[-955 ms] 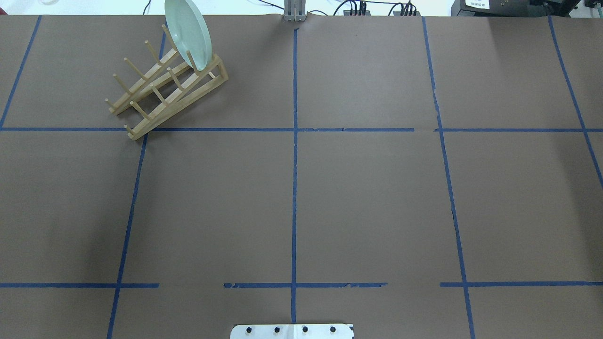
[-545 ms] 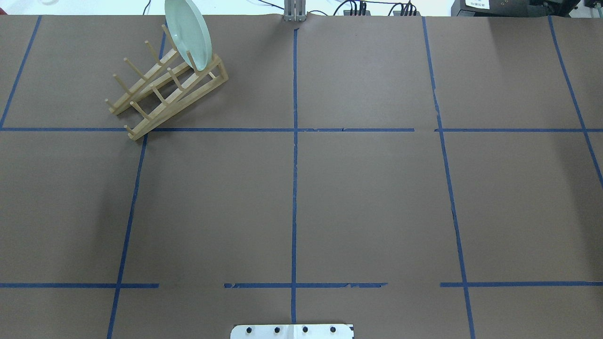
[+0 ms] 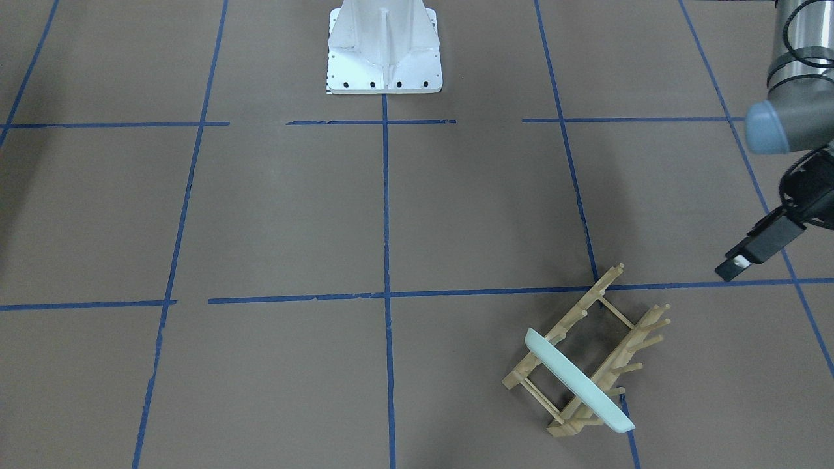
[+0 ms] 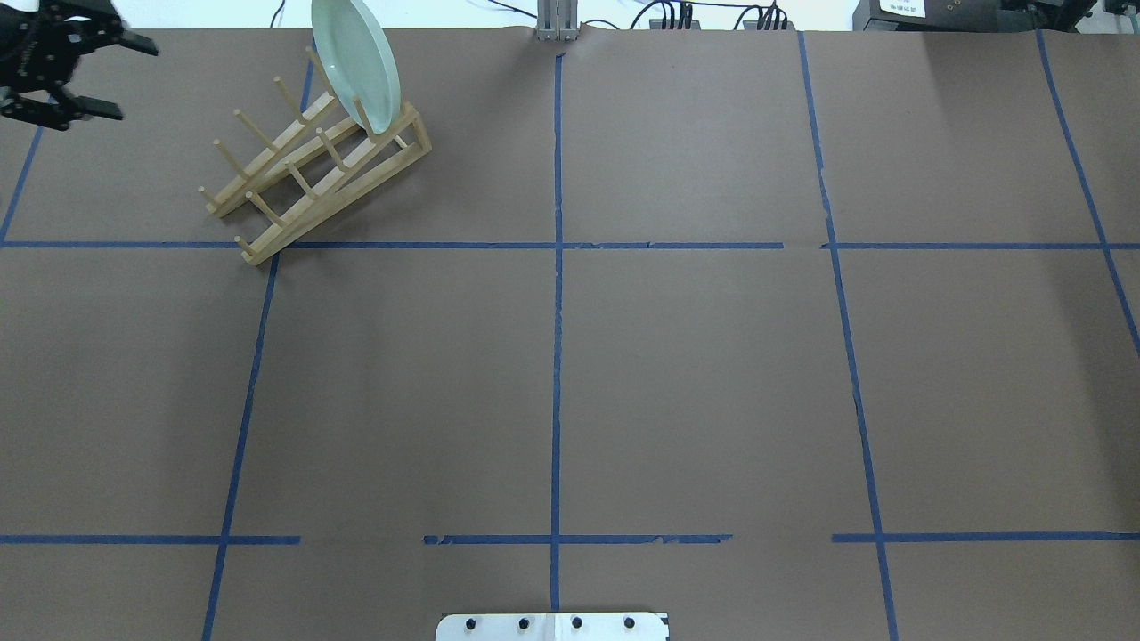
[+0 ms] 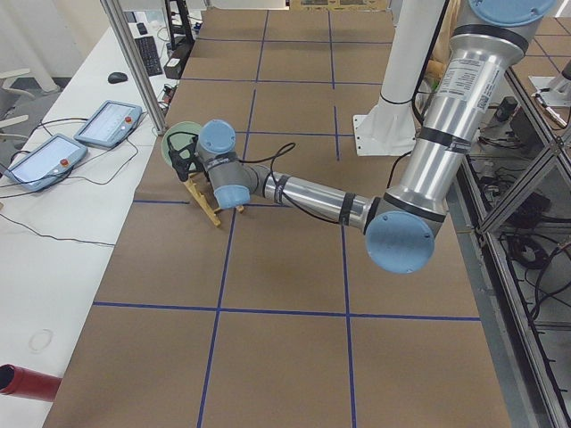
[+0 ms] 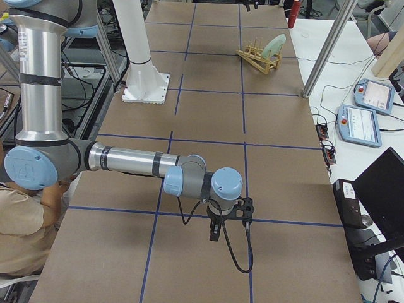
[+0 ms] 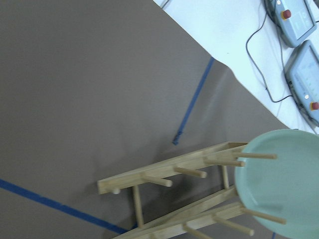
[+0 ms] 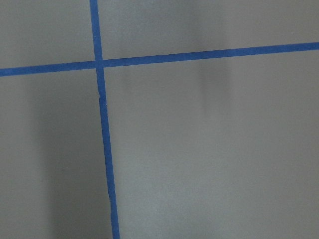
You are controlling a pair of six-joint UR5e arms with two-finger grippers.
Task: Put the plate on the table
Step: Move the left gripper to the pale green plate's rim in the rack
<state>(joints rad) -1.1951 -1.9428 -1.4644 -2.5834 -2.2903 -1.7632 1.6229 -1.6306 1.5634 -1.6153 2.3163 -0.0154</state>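
Note:
The pale mint-green plate (image 4: pixel 356 62) stands on edge in the far slot of the wooden peg rack (image 4: pixel 312 165) at the far left of the brown table (image 4: pixel 695 374). The front view shows the plate edge-on (image 3: pixel 576 381). It also shows in the left wrist view (image 7: pixel 281 184) among the pegs. My left gripper (image 4: pixel 120 78) is open and empty, held above the table to the left of the rack and apart from it. My right gripper (image 6: pixel 218 230) hangs low over bare table at the other end, and it is open.
The white robot base (image 4: pixel 552 626) is at the near middle edge. Two teach pendants (image 5: pixel 107 125) lie on the white bench beyond the table's far edge, next to a metal post (image 5: pixel 134 71). The right wrist view shows only table and blue tape (image 8: pixel 102 124).
My left gripper has come into the overhead view at the top left; it was out of view before. The plate and rack have not moved.

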